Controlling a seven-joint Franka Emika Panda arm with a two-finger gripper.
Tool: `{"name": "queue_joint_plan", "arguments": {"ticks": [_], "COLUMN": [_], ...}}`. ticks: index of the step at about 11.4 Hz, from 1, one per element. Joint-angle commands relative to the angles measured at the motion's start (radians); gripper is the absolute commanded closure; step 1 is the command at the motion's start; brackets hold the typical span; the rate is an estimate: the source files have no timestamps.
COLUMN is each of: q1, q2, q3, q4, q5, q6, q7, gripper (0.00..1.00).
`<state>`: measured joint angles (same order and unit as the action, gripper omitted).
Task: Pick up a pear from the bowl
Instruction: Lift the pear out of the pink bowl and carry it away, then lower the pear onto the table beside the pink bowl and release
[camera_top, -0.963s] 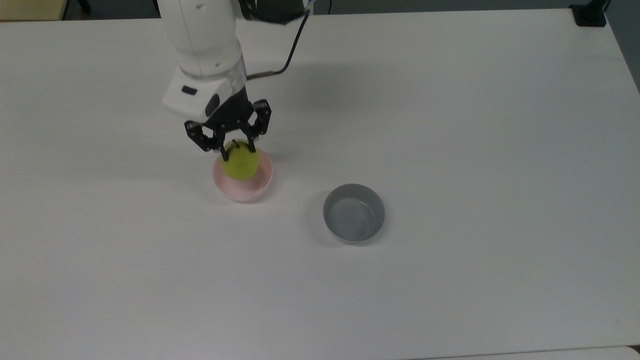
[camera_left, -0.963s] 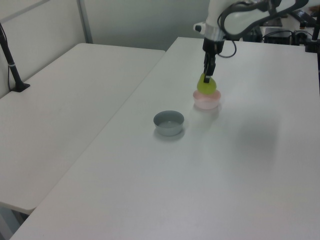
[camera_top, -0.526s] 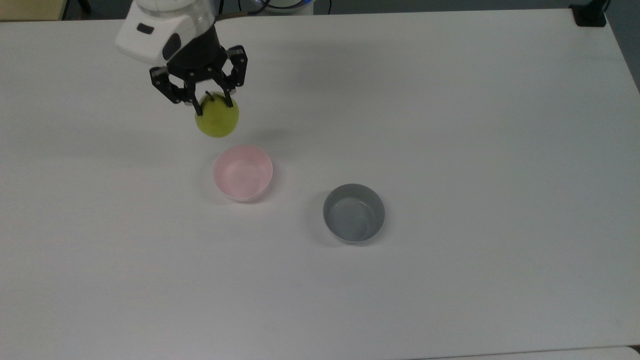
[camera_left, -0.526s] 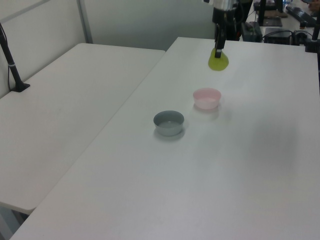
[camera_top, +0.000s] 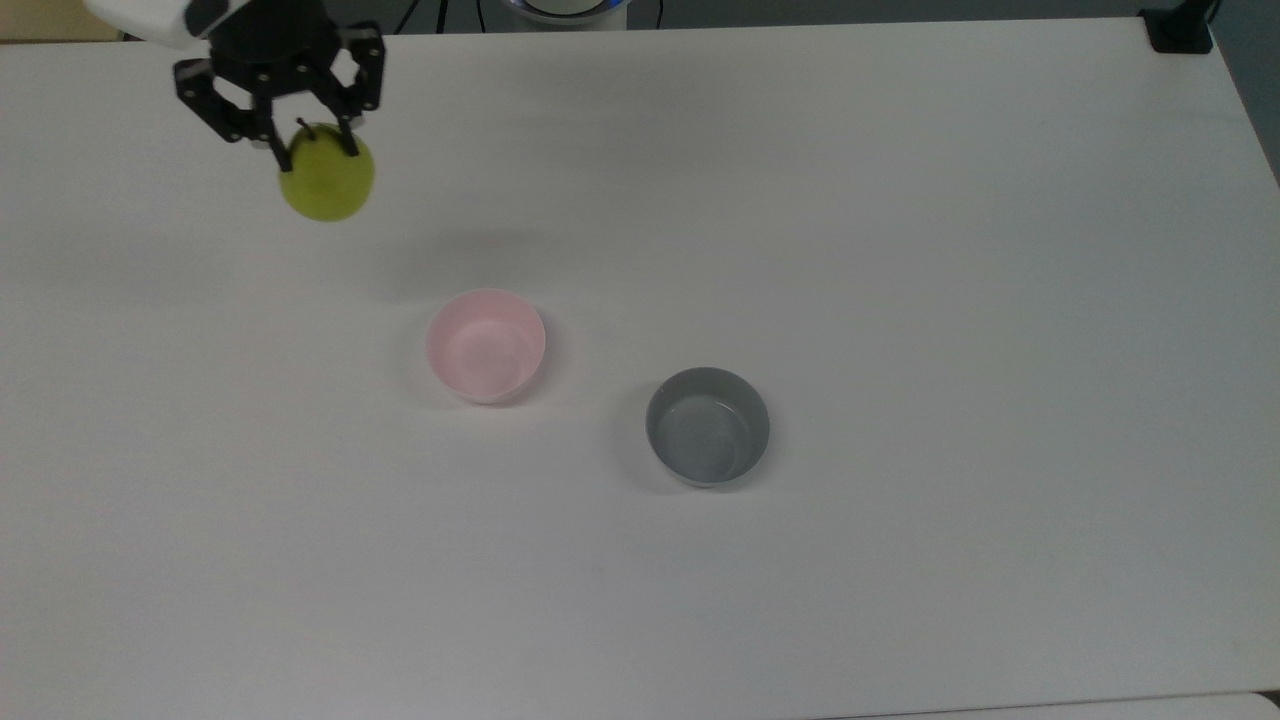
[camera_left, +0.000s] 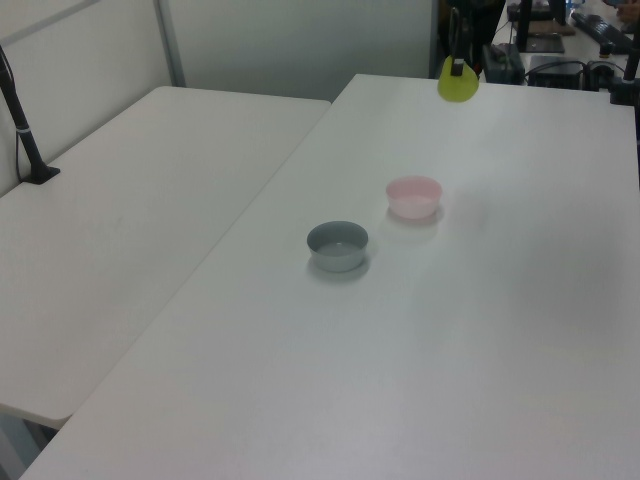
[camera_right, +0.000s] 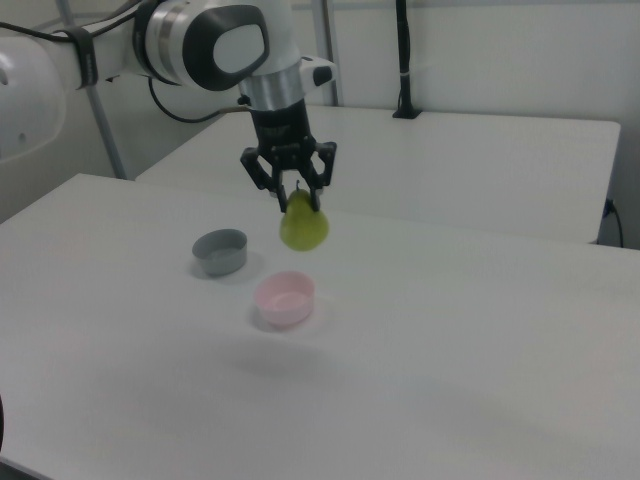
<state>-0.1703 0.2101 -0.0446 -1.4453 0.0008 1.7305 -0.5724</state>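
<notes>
While the pear (camera_top: 327, 183) hangs high above the table (camera_top: 900, 250), I see the gripper (camera_top: 312, 142) clenched on its upper part, one black finger (camera_top: 277, 152) on each side of the short dark stem. In the top view the fruit sits well up and to the left of the pink bowl (camera_top: 486, 345), with nothing under it but bare white surface. From the right view I read the pear (camera_right: 303, 227) as lifted clear, hanging above and slightly behind the pink bowl (camera_right: 284, 298), well apart from its rim; the gripper (camera_right: 298, 203) points straight down from the white arm (camera_right: 215, 40). In the left view the pear (camera_left: 457, 84) shows as a yellow-green blob well beyond the pink bowl (camera_left: 414, 196), near the far edge of the table (camera_left: 520, 330), with a dark finger (camera_left: 457, 68) on its top.

I see the pink bowl upright on the table with its inside bare. The grey bowl (camera_top: 707, 426) stands near it, down and to the right of the pink bowl in the top view, the two apart and not touching. In the right view the grey bowl (camera_right: 219, 250) lies to the left of the pink bowl and a little farther back; in the left view the grey bowl (camera_left: 337, 245) is nearer the camera and to the left of the pink bowl
</notes>
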Motion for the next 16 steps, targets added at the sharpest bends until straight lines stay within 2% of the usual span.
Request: {"name": "queue_joint_plan", "arguments": {"ticks": [1, 3, 5, 8, 11, 14, 16], "q1": [-0.023, -0.064, -0.106, -0.135, -0.132, -0.132, -0.13], "q2": [0.011, 0.02, 0.067, 0.139, 0.237, 0.279, 0.291], "q3": [-0.055, -0.055, -0.055, -0.055, -0.055, -0.054, -0.055], "q4": [0.0, -0.081, -0.104, -0.104, -0.107, -0.107, -0.106], "q5": [0.008, 0.08, 0.135, 0.142, 0.143, 0.149, 0.217], "q6": [0.007, 0.152, 0.224, 0.283, 0.403, 0.428, 0.428], "q7": [-0.145, -0.158, -0.185, -0.192, -0.178, -0.185, -0.181], "gripper": [1.0, 1.0, 1.0, 1.0, 1.0, 1.0, 1.0]}}
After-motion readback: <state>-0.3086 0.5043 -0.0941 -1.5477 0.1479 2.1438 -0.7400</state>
